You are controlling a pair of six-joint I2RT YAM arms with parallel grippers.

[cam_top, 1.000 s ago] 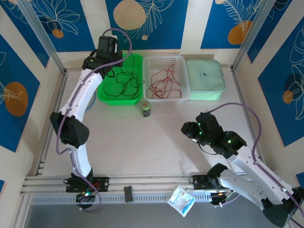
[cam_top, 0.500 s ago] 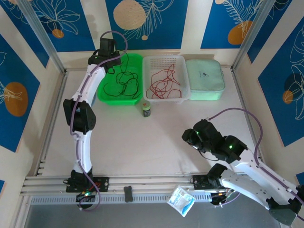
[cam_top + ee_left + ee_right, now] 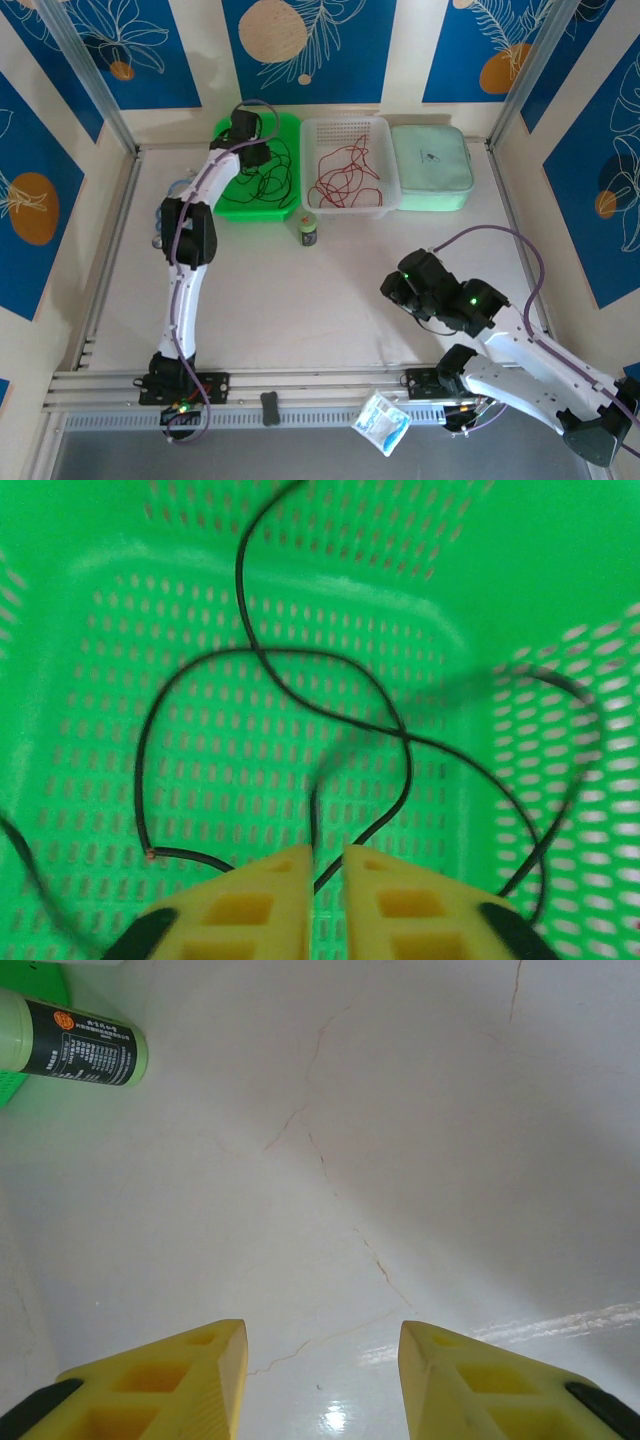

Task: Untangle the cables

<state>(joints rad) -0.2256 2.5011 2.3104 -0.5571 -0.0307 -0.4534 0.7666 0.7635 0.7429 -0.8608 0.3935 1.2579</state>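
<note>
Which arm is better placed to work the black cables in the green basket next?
Left. Its gripper hangs inside the green basket, right over the black cables; the right gripper is open above bare table.

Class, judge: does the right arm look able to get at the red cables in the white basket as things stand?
Probably yes. The right gripper hangs open over bare table, the red cables lie exposed in the open-topped white basket, and the left gripper is over the green basket.

Blue wall panels (image 3: 300, 45) with white leaf outlines and orange discs, split by cream bands, enclose a pale, glossy worktop (image 3: 300, 290) with hairline cracks. Aluminium rails (image 3: 300, 385) run along its near edge.
</note>
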